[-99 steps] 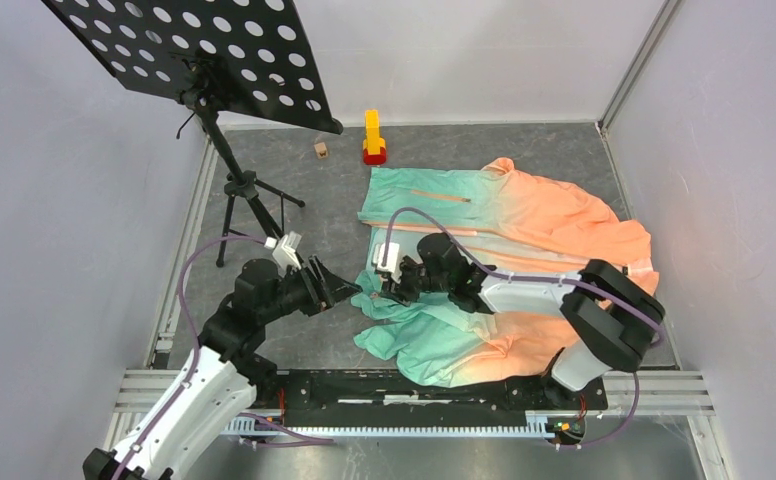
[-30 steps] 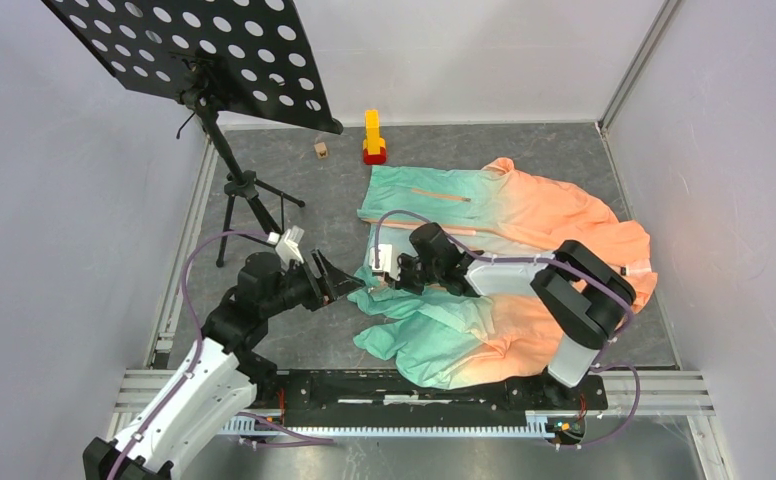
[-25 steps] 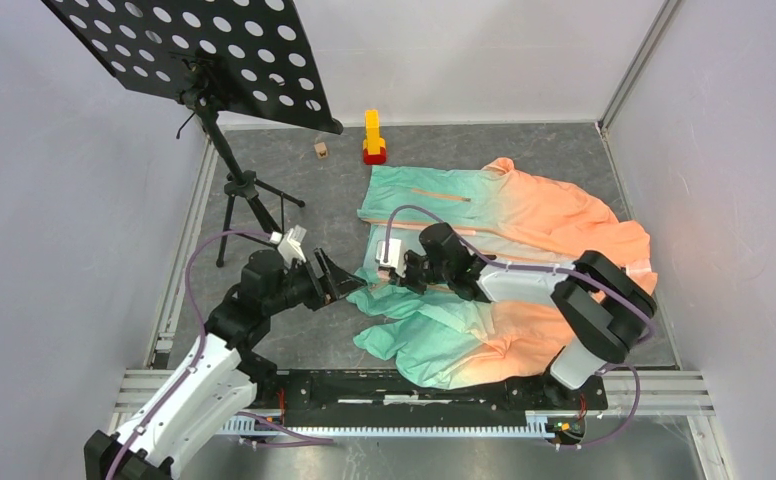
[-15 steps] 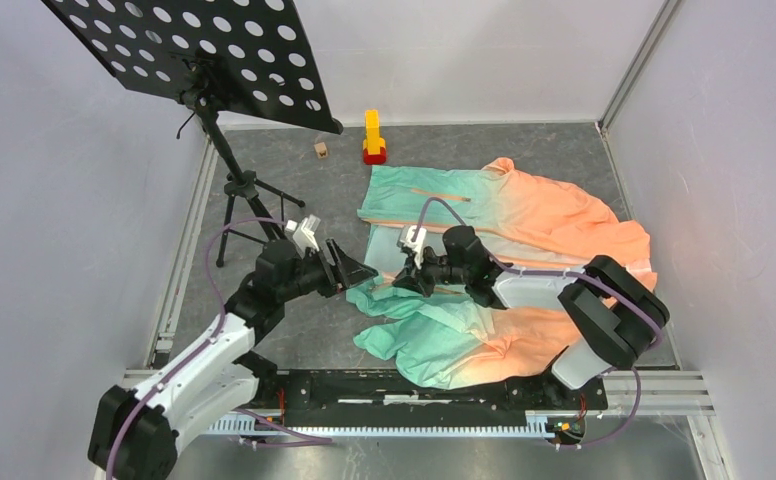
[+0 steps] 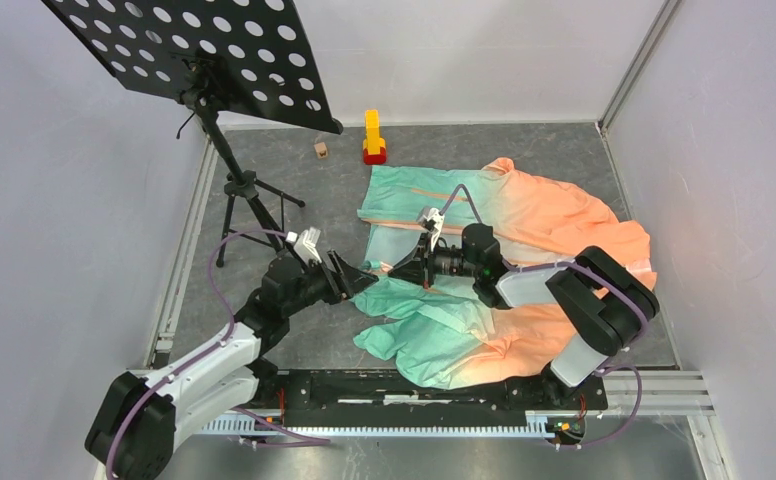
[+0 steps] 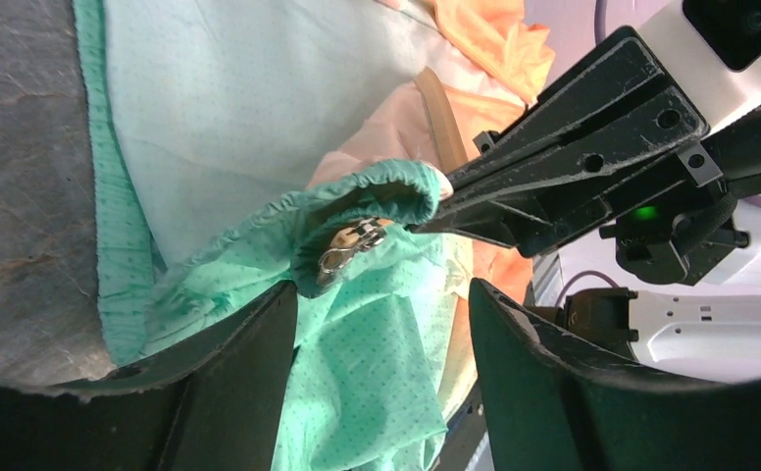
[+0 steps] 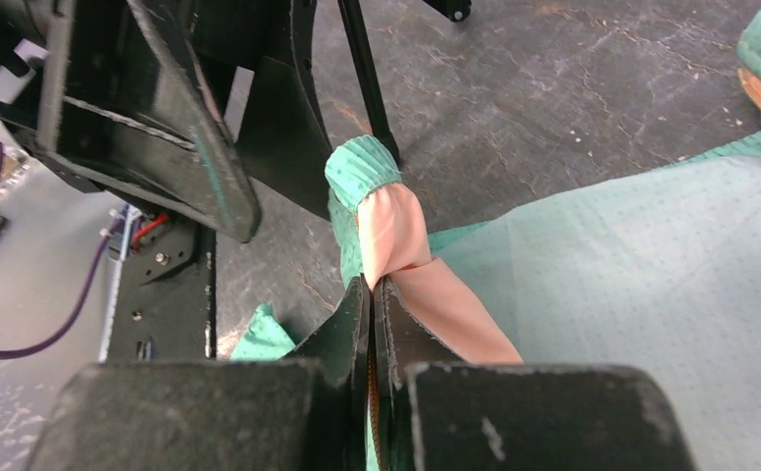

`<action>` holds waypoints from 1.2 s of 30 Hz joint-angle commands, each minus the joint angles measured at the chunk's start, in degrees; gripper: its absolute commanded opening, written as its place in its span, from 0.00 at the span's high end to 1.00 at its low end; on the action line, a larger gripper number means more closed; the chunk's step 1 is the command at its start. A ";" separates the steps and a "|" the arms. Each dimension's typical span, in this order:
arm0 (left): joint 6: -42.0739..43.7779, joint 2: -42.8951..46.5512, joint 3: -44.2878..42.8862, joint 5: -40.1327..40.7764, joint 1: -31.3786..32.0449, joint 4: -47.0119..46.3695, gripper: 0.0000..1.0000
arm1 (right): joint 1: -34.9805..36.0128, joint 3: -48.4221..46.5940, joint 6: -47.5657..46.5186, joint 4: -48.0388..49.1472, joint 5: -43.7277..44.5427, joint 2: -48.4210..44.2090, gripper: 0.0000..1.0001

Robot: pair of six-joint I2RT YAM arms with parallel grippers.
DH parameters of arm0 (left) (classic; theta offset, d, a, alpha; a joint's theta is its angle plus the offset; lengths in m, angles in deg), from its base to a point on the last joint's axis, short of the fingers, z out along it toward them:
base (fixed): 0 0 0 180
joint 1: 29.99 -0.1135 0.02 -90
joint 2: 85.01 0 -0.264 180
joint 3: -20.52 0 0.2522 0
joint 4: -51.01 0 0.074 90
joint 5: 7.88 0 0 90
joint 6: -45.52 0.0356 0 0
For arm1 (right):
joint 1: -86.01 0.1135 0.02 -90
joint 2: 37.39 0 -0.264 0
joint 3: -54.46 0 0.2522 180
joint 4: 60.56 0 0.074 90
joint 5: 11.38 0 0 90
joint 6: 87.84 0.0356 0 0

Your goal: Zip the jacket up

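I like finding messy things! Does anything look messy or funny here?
Yes. The jacket lies unzipped and crumpled, its near half bunched in folds. The right gripper holds one green corner pinched, and the zipper pull dangles there, just in front of the open left gripper.

Both arms (image 5: pixel 204 362) have white shells, black joints and looping purple cables (image 5: pixel 220 262). The left gripper (image 6: pixel 381 294) and right gripper (image 7: pixel 370 287) are black.

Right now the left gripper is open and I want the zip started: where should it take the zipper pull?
Probably the zipper pull by its flat tab, straight ahead: it dangles free under the jacket fold pinched by the right gripper, facing the left gripper.
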 commanded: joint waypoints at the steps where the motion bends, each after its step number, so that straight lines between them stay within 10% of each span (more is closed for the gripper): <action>1: 2.99 1.42 1.50 4.73 0.19 -6.08 0.33 | -0.05 1.02 5.51 9.77 -2.72 0.50 1.00; 10: 3.58 1.82 3.37 5.10 0.22 -8.79 0.35 | -0.01 1.01 5.86 10.01 -3.26 0.44 1.00; 22: 4.10 1.10 5.25 2.85 0.19 -12.44 0.85 | -0.02 0.31 4.74 6.36 -2.10 -0.15 1.00; 28: 10.61 4.42 7.33 -1.66 0.19 -16.78 0.91 | -0.14 -1.48 -12.99 -13.42 4.36 -8.22 0.50; 36: 18.08 11.12 9.96 -6.56 0.19 -17.13 0.93 | 1.03 -0.56 -22.58 -10.80 -5.52 -13.61 0.35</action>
